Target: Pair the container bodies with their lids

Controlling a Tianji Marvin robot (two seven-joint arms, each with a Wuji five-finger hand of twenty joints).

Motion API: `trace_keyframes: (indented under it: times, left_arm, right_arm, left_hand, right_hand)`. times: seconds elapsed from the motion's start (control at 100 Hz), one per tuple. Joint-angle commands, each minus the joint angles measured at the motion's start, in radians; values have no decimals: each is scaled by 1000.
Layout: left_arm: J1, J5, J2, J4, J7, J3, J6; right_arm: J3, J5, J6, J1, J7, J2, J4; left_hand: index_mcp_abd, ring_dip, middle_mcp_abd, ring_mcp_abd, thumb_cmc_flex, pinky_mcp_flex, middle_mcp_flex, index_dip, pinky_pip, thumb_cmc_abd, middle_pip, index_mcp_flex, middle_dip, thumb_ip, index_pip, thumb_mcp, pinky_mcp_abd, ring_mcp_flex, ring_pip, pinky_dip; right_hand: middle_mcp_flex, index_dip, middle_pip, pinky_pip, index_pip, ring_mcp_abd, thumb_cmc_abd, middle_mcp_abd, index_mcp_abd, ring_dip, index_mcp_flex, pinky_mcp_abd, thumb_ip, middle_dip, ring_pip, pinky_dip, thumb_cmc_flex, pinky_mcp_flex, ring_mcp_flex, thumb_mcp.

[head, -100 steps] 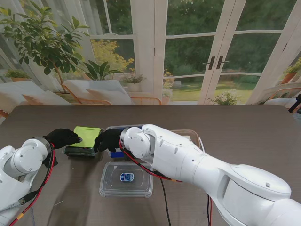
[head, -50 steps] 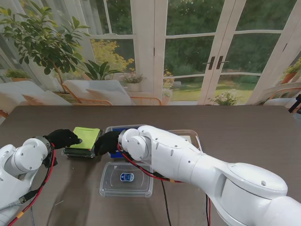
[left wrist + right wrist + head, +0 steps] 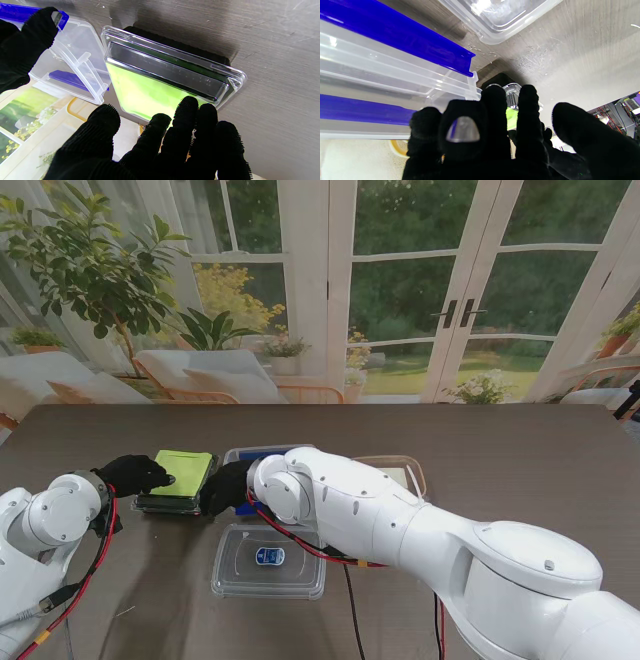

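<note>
In the left middle of the stand view, a green lid (image 3: pixel 183 471) sits on a dark box (image 3: pixel 172 502), and both hands are at it. The left hand (image 3: pixel 133 474) rests its fingertips (image 3: pixel 186 107) on the near edge of the lid, fingers spread and flat; it grips nothing. The right hand (image 3: pixel 228 485) comes in from the opposite side, and its fingers (image 3: pixel 495 100) touch a corner of that same box in the right wrist view; whether they pinch the corner or only brace it, I cannot tell. The left wrist view shows the lid lying slightly skewed, its clear rim overhanging the box on one side, so I judge this pair placed but not yet pressed home.

Just right of the green lid in the stand view, a clear box with blue clips (image 3: pixel 262 454) stands open, mostly hidden behind the right arm. In the lower middle, a clear flat lid (image 3: pixel 268 560) with a small blue label lies alone on the table (image 3: pixel 520 470). That pairing looks still to be done. A further container edge with an orange rim (image 3: pixel 412 470) peeks out right of the arm; what it is, I cannot make out.
</note>
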Motion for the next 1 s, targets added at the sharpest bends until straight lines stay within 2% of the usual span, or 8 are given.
trace_keyframes:
  times: [0.0, 0.12, 0.29, 0.56, 0.8, 0.99]
  left_arm:
    - [8, -1, -2, -3, -21, 1, -1]
    - [15, 4, 0, -8, -28, 2, -1]
    - [28, 10, -2, -21, -17, 4, -1]
    - [20, 23, 1, -22, -32, 24, 8]
    - [20, 41, 7, -27, -61, 23, 13]
    - [16, 44, 10, -30, -76, 20, 10]
  right_arm:
    - [-3, -7, -3, -4, 11, -3, -2]
    - [4, -4, 1, -11, 0, 3, -12]
    - [21, 7, 6, -24, -17, 27, -48]
    - [53, 33, 5, -46, -57, 39, -61]
    - [63, 54, -2, -54, -77, 16, -22]
    - [62, 48, -11, -52, -101, -7, 7]
  left_hand:
    - [-4, 13, 35, 66, 8, 7, 2, 2, 30, 28, 4, 1, 2, -1, 4, 10, -29, 22, 25, 15]
    - [-7, 9, 33, 59, 8, -1, -3, 2, 22, 29, 3, -2, -2, -1, 3, 9, -32, 18, 16, 11]
    - [-10, 7, 31, 58, 10, 0, -4, 2, 18, 28, 5, 0, -7, -1, 4, 10, -31, 18, 13, 7]
    - [-15, 0, 26, 50, 10, -8, -10, 1, 8, 28, 4, -8, -17, -1, 1, 10, -34, 15, 1, -4]
    - [-18, -2, 25, 48, 10, -12, -14, 0, 6, 28, 5, -12, -22, -1, 0, 10, -35, 14, -3, -13]
    - [-19, -4, 27, 47, 11, -14, -16, 0, 6, 29, 6, -16, -25, -1, -1, 9, -37, 13, -6, -18]
  right_hand:
    - [-31, -6, 25, 21, -2, -28, 22, -28, -41, -10, -33, -27, 33, 17, 4, -5, -30, 304, 47, -9]
    - [-36, -5, 24, 10, 0, -13, 17, -23, -39, -23, -30, -22, 32, 12, -9, 0, -26, 284, 43, -3]
    - [-19, -2, 18, 2, 4, 14, -1, -12, -17, -31, -63, -3, 28, 3, -13, 12, -11, 269, 35, 19]
    - [14, 1, 9, 2, 6, 42, -33, -3, -1, -35, -164, 22, 27, -8, -16, 25, 20, 269, 43, 67]
    - [35, -6, 6, 7, 3, 51, -91, 1, -11, -27, -189, 34, 6, -5, -4, 33, 42, 282, 43, 130]
    - [48, -10, 3, 14, 1, 45, -100, 1, -17, -17, -181, 38, -8, -3, 8, 34, 43, 299, 43, 144]
